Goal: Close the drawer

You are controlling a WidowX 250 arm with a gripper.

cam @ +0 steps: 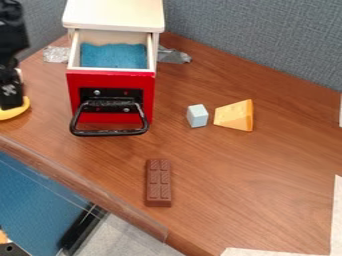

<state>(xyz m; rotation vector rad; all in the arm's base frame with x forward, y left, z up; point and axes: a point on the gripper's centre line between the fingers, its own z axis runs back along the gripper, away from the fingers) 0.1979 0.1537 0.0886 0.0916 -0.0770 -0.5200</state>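
Note:
A small white cabinet stands at the top left, and its red-fronted drawer [112,82] is pulled out, showing a blue lining inside. The drawer's black handle [109,132] hangs off its front. At the left edge, to the left of the drawer and apart from it, is the black gripper [11,95], hanging beside a yellow object. Whether its fingers are open or shut cannot be made out.
A yellow object [15,111] lies under the gripper. Right of the drawer are a pale blue block [197,115] and a cheese wedge [234,115]. A brown chocolate bar [158,183] lies nearer the table's front edge. Grey partitions [260,37] stand behind.

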